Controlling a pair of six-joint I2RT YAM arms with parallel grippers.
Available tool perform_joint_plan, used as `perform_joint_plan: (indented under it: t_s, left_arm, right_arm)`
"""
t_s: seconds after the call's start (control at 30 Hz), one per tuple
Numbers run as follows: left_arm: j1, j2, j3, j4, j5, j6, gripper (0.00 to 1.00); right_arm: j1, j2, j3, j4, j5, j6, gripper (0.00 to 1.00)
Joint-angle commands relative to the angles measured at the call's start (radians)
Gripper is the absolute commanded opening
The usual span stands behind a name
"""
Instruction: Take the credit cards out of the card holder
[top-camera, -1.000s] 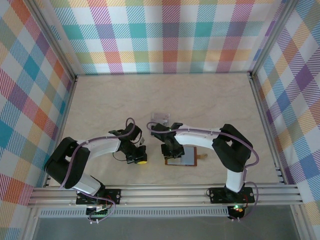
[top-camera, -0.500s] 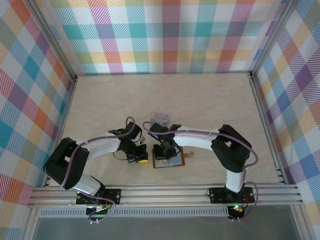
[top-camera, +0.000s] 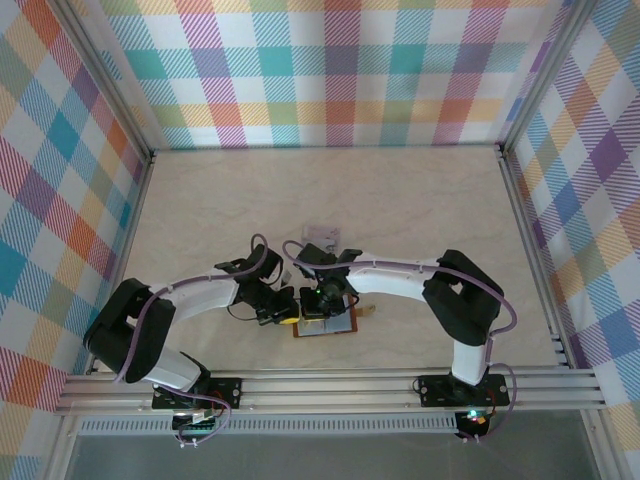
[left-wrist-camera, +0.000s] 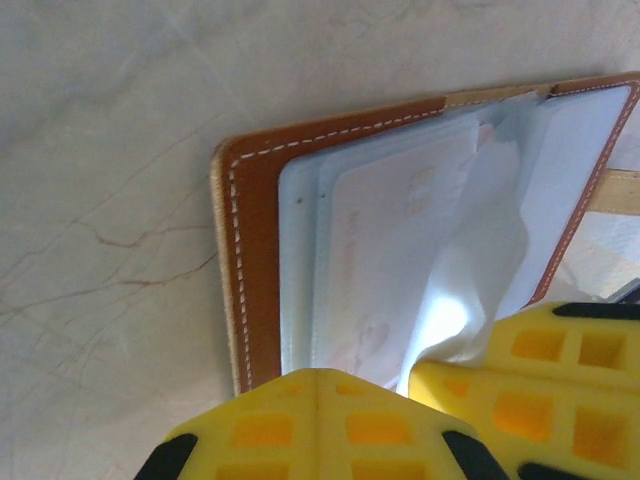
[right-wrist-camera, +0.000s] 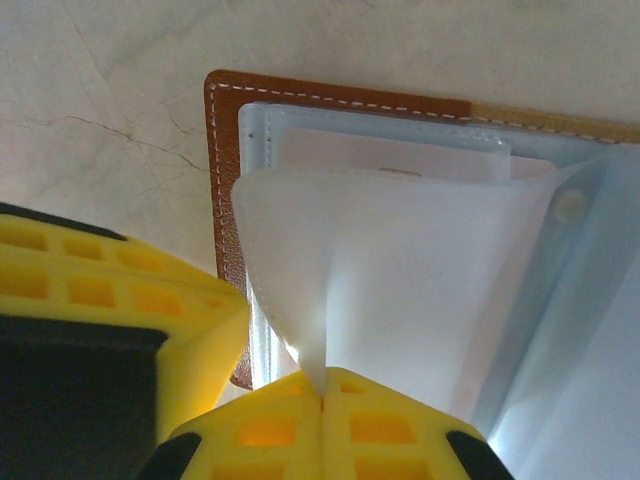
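Note:
The brown leather card holder (top-camera: 336, 327) lies open on the table between the two arms, its strap tab (top-camera: 366, 309) pointing right. Pale credit cards (left-wrist-camera: 400, 225) sit inside its clear pockets, and their top edge (right-wrist-camera: 390, 155) peeks from the pocket in the right wrist view. My right gripper (right-wrist-camera: 322, 383) is shut on a clear plastic sleeve flap (right-wrist-camera: 400, 260), pinching it up off the card holder (right-wrist-camera: 222, 140). My left gripper (left-wrist-camera: 320, 372) is shut, its tips over the near edge of the card holder (left-wrist-camera: 262, 200), with nothing seen between them. The two grippers stand side by side.
A small grey flat piece (top-camera: 322, 236) lies on the table just behind the grippers. Checked walls ring the pale marbled table (top-camera: 430, 200), and open room spreads toward the back and both sides. A metal rail (top-camera: 330, 385) runs along the near edge.
My right gripper closed on the sleeve flap and moved left, dragging the card holder with it until it lies against my left gripper. The left arm barely moved.

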Motion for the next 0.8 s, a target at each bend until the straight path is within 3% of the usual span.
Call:
perform_joint_plan:
  t_s: [0.0,0.43,0.77]
  left_arm:
    - [-0.006,0.055,-0.01,-0.008,0.006,0.0,0.0]
    - [-0.005,0.104,-0.017,-0.072,-0.08,0.029,0.0]
    - [-0.006,0.072,0.005,-0.1,-0.078,0.035,0.0]
  right_arm:
    - [0.006,-0.052,0.003,-0.026,0.013,-0.014,0.06]
    - [0.002,-0.06,0.071,-0.39,0.35,-0.078,0.29]
    - [-0.013,-0.061,0.123,-0.464,0.424,-0.083,0.29]
